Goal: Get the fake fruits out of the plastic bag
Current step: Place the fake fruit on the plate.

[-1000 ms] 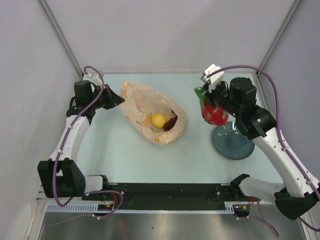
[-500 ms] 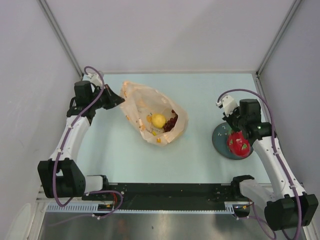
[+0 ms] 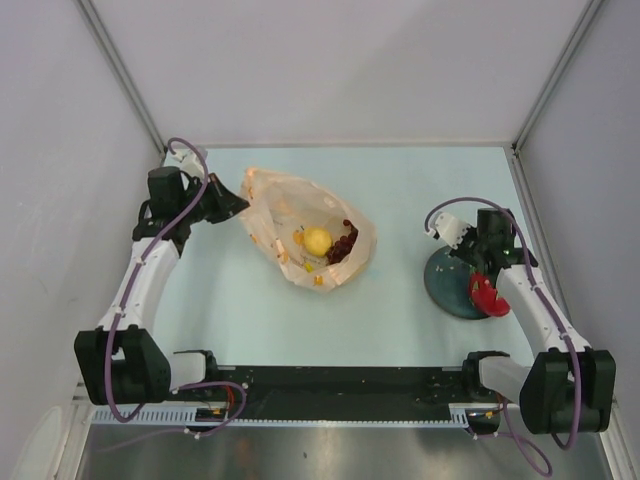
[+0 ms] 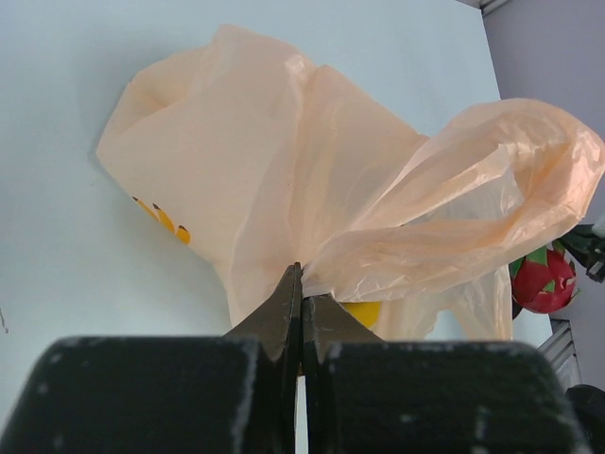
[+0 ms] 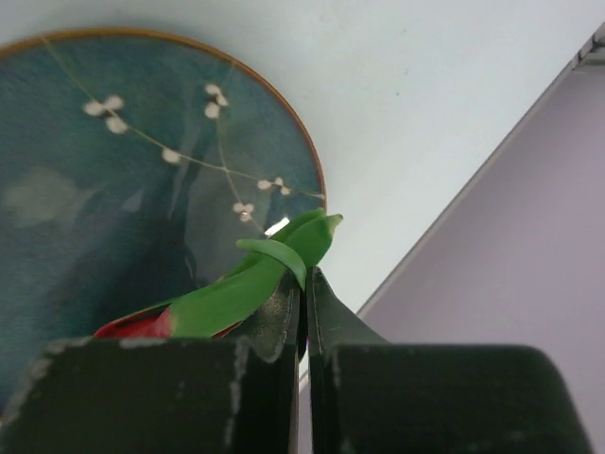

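Left jaws closed on the bag (image 3: 300,235) at its 10 o'clock corner; a yellow fruit (image 3: 317,240) lies inside. Right jaws grip the red fruit (image 3: 487,293) by its green leaf (image 5: 255,279), at the plate (image 3: 445,281) rim, 4 o'clock.

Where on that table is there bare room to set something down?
Bare table lies between the plastic bag and the plate, along the far edge behind both, and in front of the bag. It is crowded at the bag's left end, pinched by the left fingers, and on the plate, where the right fingers hold a red fruit.
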Robot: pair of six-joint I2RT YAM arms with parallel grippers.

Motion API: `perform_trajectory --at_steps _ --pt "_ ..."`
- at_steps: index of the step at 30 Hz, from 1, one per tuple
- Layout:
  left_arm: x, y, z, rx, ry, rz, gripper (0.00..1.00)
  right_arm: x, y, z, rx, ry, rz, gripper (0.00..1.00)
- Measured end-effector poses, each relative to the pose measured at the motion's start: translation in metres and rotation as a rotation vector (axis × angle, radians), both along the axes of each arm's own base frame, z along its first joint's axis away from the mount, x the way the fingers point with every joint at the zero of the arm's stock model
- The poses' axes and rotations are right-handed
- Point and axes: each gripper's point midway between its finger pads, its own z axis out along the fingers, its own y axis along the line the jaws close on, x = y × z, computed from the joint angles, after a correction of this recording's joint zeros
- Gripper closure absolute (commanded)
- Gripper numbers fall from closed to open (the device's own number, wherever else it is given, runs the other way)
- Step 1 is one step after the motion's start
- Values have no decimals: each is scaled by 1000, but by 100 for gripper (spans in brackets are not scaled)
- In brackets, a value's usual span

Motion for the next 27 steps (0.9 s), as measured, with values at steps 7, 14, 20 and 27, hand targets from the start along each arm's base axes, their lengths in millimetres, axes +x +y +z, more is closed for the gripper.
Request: perform_trajectory --at_steps 7,14,20,27 --pt "-4 0 1 0 -6 0 100 26 -8 -12 -81 -26 31 100" --pt "-4 0 -1 0 -2 1 100 46 7 -29 -111 -21 63 73" --pt "-9 0 -2 0 -2 1 100 52 14 -32 -139 -35 42 50" --pt "-11 0 -6 0 4 1 100 50 19 -18 -136 -81 7 33"
